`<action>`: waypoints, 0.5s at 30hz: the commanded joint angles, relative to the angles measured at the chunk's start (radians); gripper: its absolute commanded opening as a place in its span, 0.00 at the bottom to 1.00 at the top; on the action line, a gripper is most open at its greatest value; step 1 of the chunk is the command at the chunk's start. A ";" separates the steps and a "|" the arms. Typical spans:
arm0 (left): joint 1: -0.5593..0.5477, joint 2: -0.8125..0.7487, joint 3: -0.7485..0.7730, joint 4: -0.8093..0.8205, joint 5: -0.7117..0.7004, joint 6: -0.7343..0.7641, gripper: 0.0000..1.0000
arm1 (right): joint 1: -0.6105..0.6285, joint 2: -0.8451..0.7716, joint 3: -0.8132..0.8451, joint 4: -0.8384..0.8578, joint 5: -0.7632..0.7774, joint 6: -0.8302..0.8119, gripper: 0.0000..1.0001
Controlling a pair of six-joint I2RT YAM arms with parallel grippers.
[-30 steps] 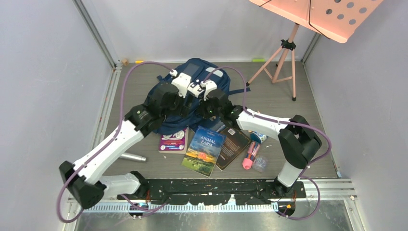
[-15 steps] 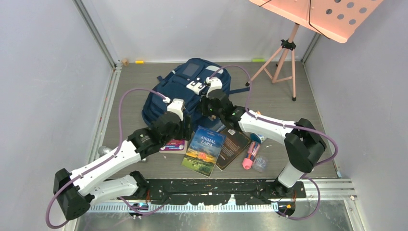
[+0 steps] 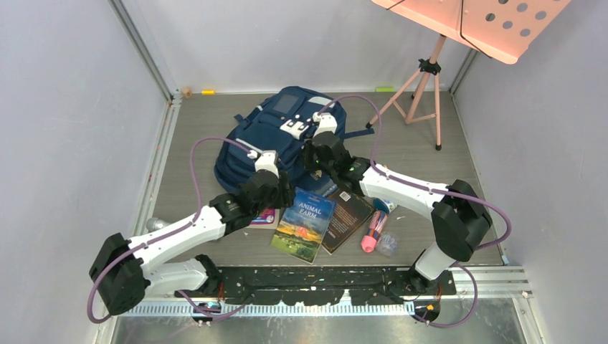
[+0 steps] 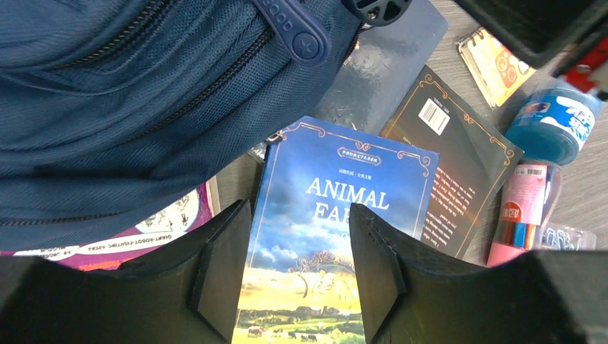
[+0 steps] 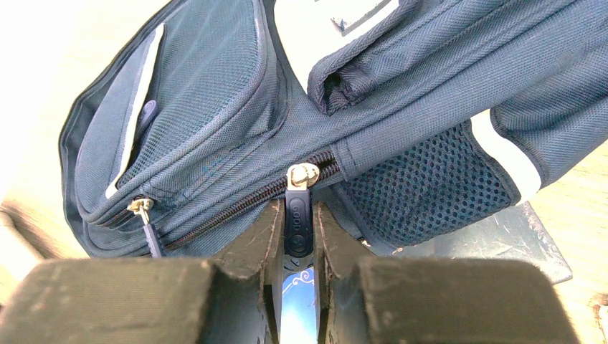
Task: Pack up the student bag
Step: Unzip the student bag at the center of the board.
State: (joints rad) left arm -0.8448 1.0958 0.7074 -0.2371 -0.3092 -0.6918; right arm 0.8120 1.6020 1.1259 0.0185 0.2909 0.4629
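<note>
The student bag (image 3: 276, 132), a navy backpack, lies flat on the table; its fabric fills the top left of the left wrist view (image 4: 129, 93). My right gripper (image 3: 315, 170) is at the bag's near right corner, shut (image 5: 299, 233) on a dark rubber zipper pull (image 5: 299, 218) of the main zipper. Another, free pull (image 4: 295, 32) shows in the left wrist view. My left gripper (image 3: 282, 199) hovers open (image 4: 297, 233) above the blue "Animal Farm" book (image 4: 337, 215), with nothing between its fingers.
Beside the "Animal Farm" book (image 3: 305, 223) lie a black book (image 3: 349, 217), a purple book (image 3: 262, 216) partly under the bag, a pink pen case (image 3: 373, 233) and a blue tub (image 4: 552, 122). A silver cylinder (image 3: 154, 223) lies left. A pink music stand (image 3: 429, 72) stands at the back right.
My left arm has drawn back from the top of the bag to above the "Animal Farm" book, its jaws narrowing. The right gripper has stayed at the bag's zipper.
</note>
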 commanded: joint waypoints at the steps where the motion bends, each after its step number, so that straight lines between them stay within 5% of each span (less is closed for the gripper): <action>1: -0.005 0.046 -0.016 0.168 -0.072 -0.025 0.54 | 0.009 -0.082 0.077 0.078 0.047 0.041 0.00; 15: -0.005 0.138 -0.070 0.372 -0.282 -0.055 0.44 | 0.022 -0.074 0.084 0.078 0.046 0.049 0.00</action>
State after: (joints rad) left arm -0.8455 1.2079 0.6422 0.0128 -0.4736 -0.7311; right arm 0.8257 1.5955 1.1412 0.0128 0.3061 0.4828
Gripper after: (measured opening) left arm 0.431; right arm 0.205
